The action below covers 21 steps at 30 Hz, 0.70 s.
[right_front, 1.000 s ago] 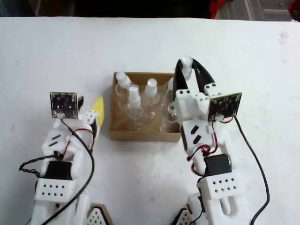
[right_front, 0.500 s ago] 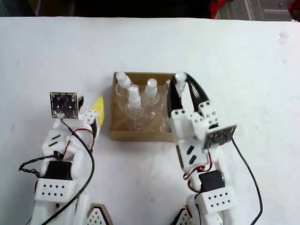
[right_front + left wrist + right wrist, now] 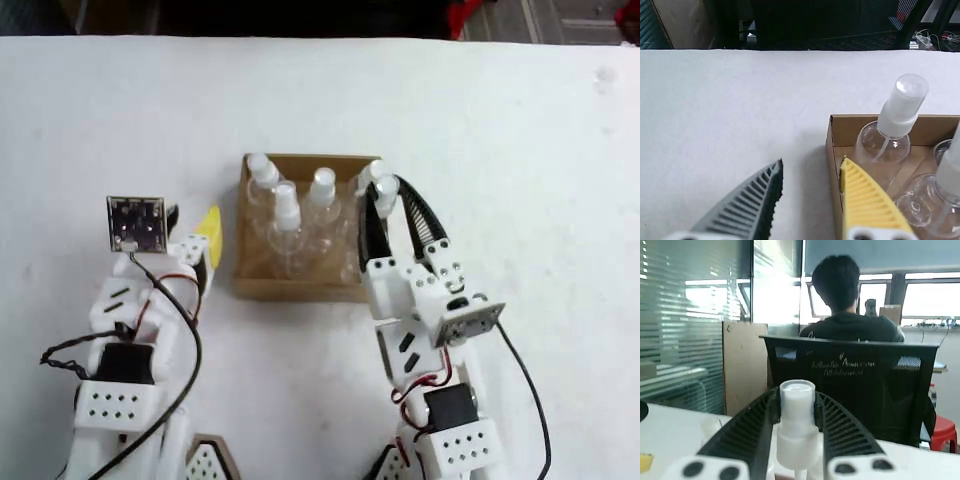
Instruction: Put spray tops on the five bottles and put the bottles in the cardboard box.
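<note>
a: where is the right hand (image 3: 385, 200)?
b: at the right edge of the cardboard box (image 3: 300, 290); its two black fingers are clamped on the white spray top (image 3: 797, 410) of a held bottle, one finger on each side; the hand hides the body below, so i cannot tell whether it stands on the box floor.
a: and the rest of the bottles?
b: three clear ones stand upright inside the box, each with its top on; the corner bottle (image 3: 262, 172) is at the far left, the middle bottle (image 3: 287, 208) is nearer the front, and the back bottle (image 3: 322, 185) is just right of it; a fourth top (image 3: 371, 172) shows at the far right corner, just beside the clamped one.
a: the left hand (image 3: 811, 167)?
b: low over the white tabletop (image 3: 150, 110), just outside the box's left wall; its fingers are apart, one gray, one yellow; the yellow finger (image 3: 865, 200) lies nearest the wall, and its wrist camera looks past it at the corner bottle inside the box.
</note>
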### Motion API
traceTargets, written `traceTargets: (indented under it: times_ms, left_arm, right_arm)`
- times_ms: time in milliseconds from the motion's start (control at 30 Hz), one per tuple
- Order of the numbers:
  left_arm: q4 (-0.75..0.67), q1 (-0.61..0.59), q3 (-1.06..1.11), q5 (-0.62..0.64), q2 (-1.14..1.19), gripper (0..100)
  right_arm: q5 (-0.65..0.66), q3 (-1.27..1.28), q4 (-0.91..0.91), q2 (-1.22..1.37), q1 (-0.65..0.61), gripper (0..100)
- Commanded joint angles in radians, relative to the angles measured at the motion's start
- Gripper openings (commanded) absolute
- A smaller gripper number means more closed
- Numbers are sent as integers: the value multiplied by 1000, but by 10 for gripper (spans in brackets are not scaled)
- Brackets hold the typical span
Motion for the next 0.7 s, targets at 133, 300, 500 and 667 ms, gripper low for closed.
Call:
traceTargets:
  times_ms: [133, 300, 500, 667]
  left_arm:
    - [-23, 4, -9, -14, -21, 176]
    - [-23, 4, -9, -14, -21, 176]
    - [-21, 4, -9, -14, -21, 176]
    - [-21, 4, -9, -14, -21, 176]
  right_arm:
    - [5, 6, 134, -22, -28, 16]
    - [3, 6, 202, -22, -27, 16]
    - [3, 6, 249, -22, -27, 16]
    - [3, 6, 297, -22, -28, 16]
